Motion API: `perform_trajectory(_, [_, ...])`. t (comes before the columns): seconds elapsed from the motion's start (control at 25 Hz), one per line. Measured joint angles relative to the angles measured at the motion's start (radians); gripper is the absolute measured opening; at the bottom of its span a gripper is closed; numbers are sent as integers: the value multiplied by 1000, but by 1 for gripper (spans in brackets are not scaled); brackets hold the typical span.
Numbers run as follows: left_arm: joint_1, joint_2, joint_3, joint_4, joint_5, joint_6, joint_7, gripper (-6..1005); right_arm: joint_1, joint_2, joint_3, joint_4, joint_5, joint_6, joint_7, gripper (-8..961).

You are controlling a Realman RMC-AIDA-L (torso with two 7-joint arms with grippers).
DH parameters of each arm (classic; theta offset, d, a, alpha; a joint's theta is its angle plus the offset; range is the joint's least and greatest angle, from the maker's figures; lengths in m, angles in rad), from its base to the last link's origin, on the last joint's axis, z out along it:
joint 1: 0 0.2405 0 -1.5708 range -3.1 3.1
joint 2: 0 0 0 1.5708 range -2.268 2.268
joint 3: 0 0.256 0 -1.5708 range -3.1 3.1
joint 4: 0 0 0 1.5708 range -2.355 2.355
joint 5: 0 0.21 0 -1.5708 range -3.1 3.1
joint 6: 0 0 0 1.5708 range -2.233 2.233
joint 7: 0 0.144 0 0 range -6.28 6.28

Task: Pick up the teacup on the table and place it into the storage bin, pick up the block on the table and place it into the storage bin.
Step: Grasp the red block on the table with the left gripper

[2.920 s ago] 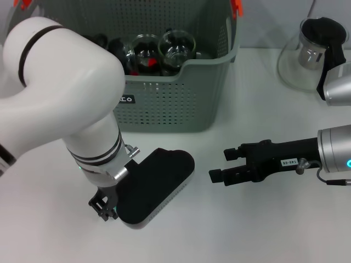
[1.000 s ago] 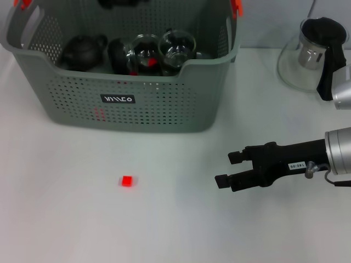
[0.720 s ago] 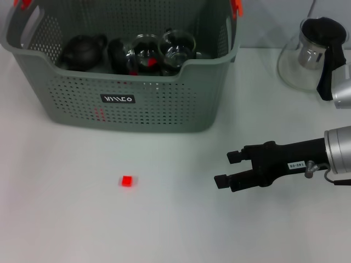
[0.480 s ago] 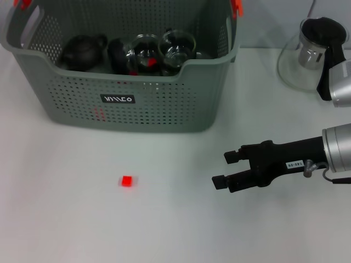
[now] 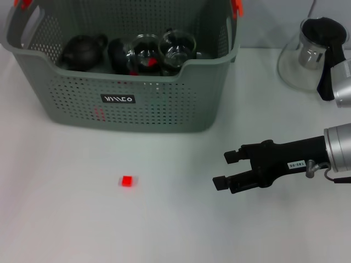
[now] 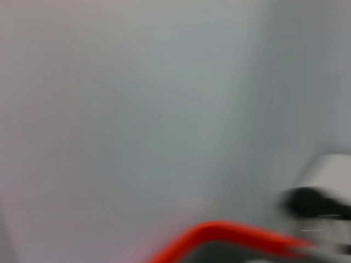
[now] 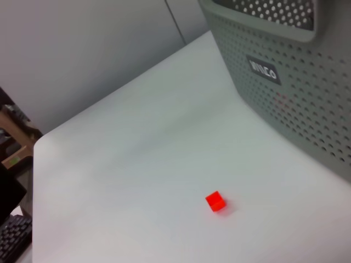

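Observation:
The storage bin (image 5: 164,104), grey-green and perforated, stands at the back left of the table with a black label (image 5: 119,99). Inside it lie a black teapot (image 5: 82,50) and two glass teacups (image 5: 145,52). No teacup shows on the table. The block (image 5: 126,181), small and red, lies alone on the white table in front of the bin. My right gripper (image 5: 224,170) reaches in from the right, open and empty, well to the right of the block. The right wrist view shows the block (image 7: 215,201) and the bin (image 7: 296,82). My left gripper is out of view.
A glass pitcher (image 5: 310,52) with a black handle stands at the back right. Orange handle clips (image 5: 236,6) sit on the bin's rim. The left wrist view shows a blurred orange strip (image 6: 230,233) and a dark shape against grey.
The left arm, which hung over the block 2.9 s ago, has left the head view and uncovered the block. The right gripper has crept slightly right, still open.

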Motion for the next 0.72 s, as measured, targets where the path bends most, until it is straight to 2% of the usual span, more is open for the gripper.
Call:
perform_trajectory(0.04, [15, 0, 0, 36, -29, 62, 1, 859, 0, 0, 0, -2, 0, -1, -4, 941])
perform_trajectory(0.08, [55, -4, 1, 124, -114, 246, 9, 874, 0, 0, 1, -5, 1, -2, -7, 941])
perform_trajectory(0.16, [87, -14, 5, 179, -164, 372, 22, 905, -1, 0, 1, -9, 3, -3, -12, 941])
perform_trajectory(0.32, [170, -64, 31, 253, -196, 588, 91, 917, -1, 0, 1, -10, 6, -11, -27, 941])
perform_trajectory(0.4, [216, -85, 64, 272, -191, 624, 137, 915, -1, -1, 1, -10, 6, -15, -29, 941])
perform_trajectory(0.52, [310, -107, 165, 298, -169, 614, 211, 915, 2, -6, 1, -12, 6, -15, -25, 941])
perform_trajectory(0.72, [333, -146, 257, 301, -13, 570, 306, 914, 16, -8, 1, -12, 6, -15, -13, 941])
